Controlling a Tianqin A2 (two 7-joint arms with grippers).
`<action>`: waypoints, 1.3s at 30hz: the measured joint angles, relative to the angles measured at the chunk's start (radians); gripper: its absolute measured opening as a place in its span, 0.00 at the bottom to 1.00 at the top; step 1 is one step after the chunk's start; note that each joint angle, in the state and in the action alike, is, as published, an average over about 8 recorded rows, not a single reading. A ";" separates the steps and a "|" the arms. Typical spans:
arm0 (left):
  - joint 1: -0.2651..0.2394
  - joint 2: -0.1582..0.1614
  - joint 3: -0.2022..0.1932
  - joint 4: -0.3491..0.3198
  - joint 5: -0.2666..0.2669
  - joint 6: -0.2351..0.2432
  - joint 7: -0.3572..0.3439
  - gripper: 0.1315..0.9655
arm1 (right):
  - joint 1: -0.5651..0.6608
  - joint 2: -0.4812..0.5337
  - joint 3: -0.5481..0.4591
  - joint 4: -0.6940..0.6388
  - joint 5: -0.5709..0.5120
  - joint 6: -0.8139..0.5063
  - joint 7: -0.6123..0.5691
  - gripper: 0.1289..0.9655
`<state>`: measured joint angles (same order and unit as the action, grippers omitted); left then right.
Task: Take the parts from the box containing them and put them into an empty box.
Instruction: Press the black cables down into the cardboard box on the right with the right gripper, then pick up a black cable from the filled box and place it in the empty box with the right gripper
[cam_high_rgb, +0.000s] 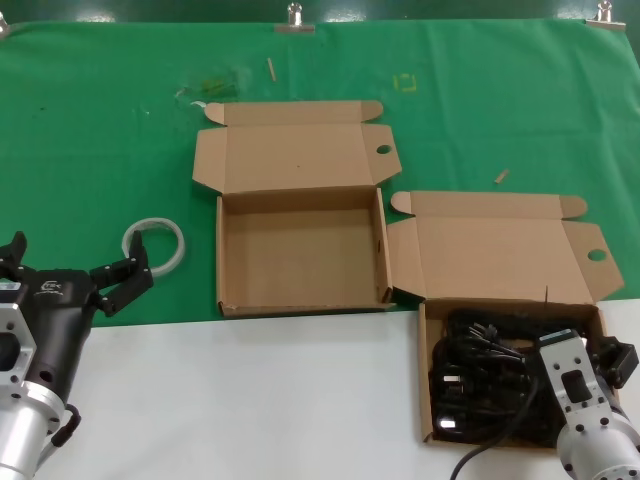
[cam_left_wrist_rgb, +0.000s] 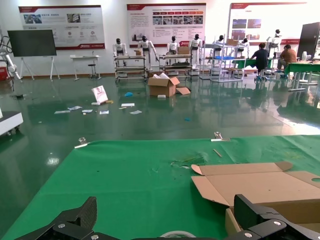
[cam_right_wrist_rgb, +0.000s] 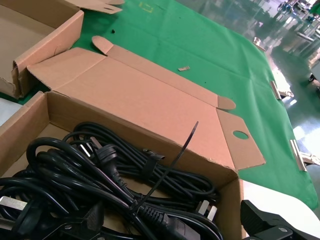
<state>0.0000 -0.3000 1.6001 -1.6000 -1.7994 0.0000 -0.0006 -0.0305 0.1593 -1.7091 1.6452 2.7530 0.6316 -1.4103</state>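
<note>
The empty box (cam_high_rgb: 300, 250) lies open at the middle of the green cloth, its lid folded back. To its right, on the white table, stands the box containing the parts (cam_high_rgb: 425, 372), full of coiled black cords (cam_high_rgb: 485, 375) with plugs. My right gripper (cam_high_rgb: 578, 348) hovers open over that box's right side. In the right wrist view the right gripper (cam_right_wrist_rgb: 175, 226) has one finger down among the cords (cam_right_wrist_rgb: 100, 175) and the other outside the box wall (cam_right_wrist_rgb: 150, 135). My left gripper (cam_high_rgb: 80, 262) waits open at the lower left, holding nothing.
A white ring of tape (cam_high_rgb: 155, 243) lies on the cloth just ahead of the left gripper, also seen as the tape ring (cam_left_wrist_rgb: 177, 234) between its fingers' line. Small scraps (cam_high_rgb: 502, 176) dot the far cloth. Metal clips (cam_high_rgb: 294, 18) hold the cloth's far edge.
</note>
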 joint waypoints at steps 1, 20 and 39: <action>0.000 0.000 0.000 0.000 0.000 0.000 0.000 1.00 | 0.001 0.000 0.001 -0.003 0.000 -0.002 -0.001 1.00; 0.000 0.000 0.000 0.000 0.000 0.000 0.000 1.00 | 0.013 0.000 -0.009 -0.005 0.000 -0.022 0.009 0.75; 0.000 0.000 0.000 0.000 0.000 0.000 0.000 1.00 | 0.003 -0.017 -0.014 0.004 0.000 -0.024 0.020 0.29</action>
<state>0.0000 -0.3000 1.6001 -1.6000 -1.7994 0.0000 -0.0006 -0.0271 0.1421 -1.7229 1.6492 2.7530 0.6078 -1.3900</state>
